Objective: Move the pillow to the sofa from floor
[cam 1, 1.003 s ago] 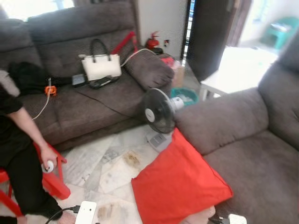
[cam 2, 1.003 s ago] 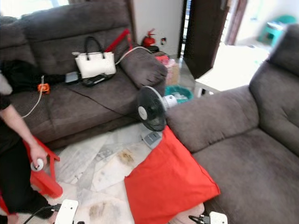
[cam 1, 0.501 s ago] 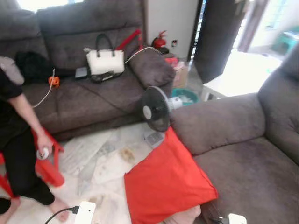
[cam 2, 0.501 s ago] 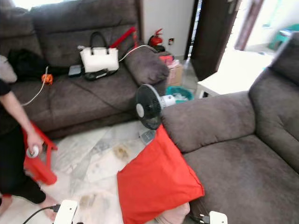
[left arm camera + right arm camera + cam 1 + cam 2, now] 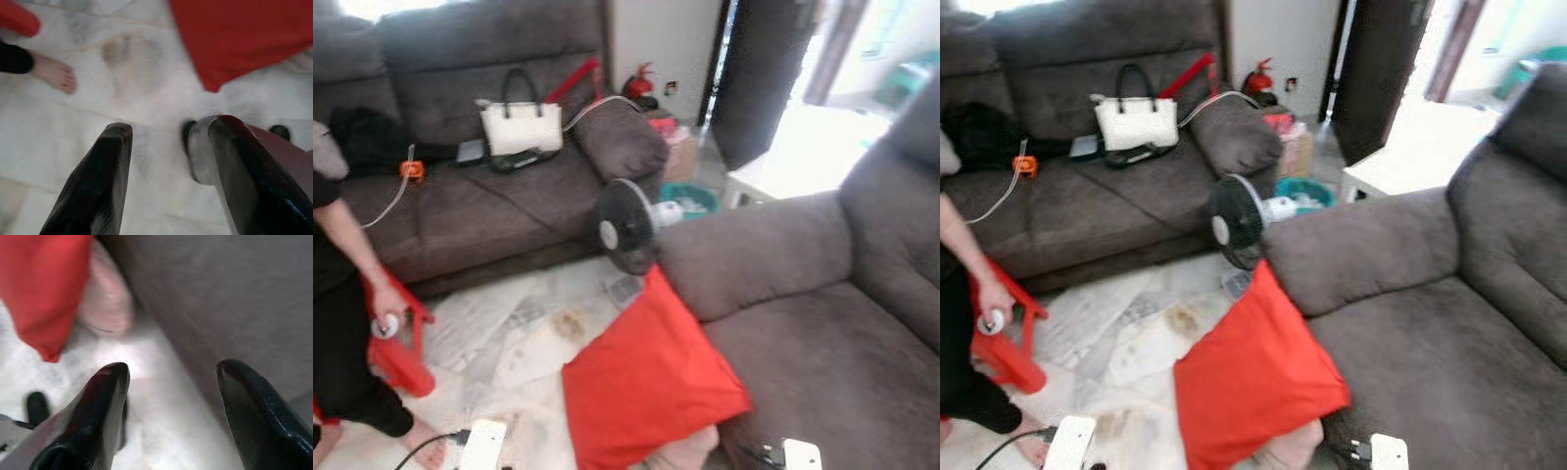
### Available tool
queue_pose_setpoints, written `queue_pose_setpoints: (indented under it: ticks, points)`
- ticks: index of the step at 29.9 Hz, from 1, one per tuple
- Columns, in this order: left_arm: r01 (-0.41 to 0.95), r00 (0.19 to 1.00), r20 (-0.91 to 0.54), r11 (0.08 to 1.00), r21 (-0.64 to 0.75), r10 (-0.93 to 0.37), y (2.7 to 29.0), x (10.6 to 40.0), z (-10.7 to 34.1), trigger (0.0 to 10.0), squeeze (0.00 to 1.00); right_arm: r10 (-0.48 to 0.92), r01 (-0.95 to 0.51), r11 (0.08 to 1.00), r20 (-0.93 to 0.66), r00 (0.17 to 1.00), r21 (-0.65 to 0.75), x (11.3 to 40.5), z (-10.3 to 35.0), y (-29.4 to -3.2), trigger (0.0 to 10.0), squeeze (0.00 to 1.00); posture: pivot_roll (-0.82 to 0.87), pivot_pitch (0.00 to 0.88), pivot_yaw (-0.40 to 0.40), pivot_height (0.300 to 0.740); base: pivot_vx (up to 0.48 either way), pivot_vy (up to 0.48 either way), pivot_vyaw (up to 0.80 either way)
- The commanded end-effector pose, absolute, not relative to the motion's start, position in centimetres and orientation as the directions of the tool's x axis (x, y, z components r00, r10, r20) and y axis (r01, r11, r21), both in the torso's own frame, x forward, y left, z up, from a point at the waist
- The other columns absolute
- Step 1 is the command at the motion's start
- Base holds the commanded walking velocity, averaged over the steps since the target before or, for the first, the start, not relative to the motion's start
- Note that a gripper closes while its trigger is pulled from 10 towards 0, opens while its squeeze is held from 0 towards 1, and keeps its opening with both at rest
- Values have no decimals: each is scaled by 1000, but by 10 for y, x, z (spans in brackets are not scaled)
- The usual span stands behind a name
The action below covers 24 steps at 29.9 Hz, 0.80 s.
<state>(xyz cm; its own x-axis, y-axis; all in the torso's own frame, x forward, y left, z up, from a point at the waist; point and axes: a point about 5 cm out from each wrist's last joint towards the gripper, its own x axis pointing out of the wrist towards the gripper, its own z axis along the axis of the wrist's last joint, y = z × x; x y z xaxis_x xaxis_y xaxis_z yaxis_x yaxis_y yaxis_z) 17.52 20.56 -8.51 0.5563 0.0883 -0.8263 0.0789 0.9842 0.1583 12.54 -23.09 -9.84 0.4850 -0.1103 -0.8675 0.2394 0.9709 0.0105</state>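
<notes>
In the head views, the red pillow (image 5: 651, 377) lies on the floor (image 5: 509, 333) and leans against the front of the near sofa (image 5: 803, 323), just beside a small fan (image 5: 622, 227). A person (image 5: 342, 323) sits at the left, on a red stool (image 5: 396, 352). In the left wrist view, the left claw (image 5: 168, 147) hangs open and empty above the floor, near a corner of the pillow. In the right wrist view, the right claw (image 5: 171, 382) is also open and empty, between pillow and sofa. I judge this is the approach step; next both claws must reach down and take the pillow.
</notes>
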Motion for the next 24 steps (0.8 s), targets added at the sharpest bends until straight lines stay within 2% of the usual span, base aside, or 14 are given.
queue_pose_setpoints:
  ticks: [1, 22, 24]
  points:
    - [75, 549, -828, 980, 183, 112, 215, 173, -85, 10000, 0, -99, 233, 972, -858, 504, 25, 134, -97, -226, 10000, 0, 83, 0, -34, 740, 0, 0, 0]
    - [53, 561, -821, 986, 161, 104, 214, 173, -84, 10000, 0, -89, 212, 977, -858, 506, 24, 135, -97, -225, 10000, 0, 84, 0, -35, 740, 0, 0, 0]
    - [54, 561, -822, 985, 161, 104, 214, 173, -84, 10000, 0, -89, 204, 979, -856, 510, 20, 135, -96, -226, 10000, 0, 84, 0, -35, 740, 0, 0, 544]
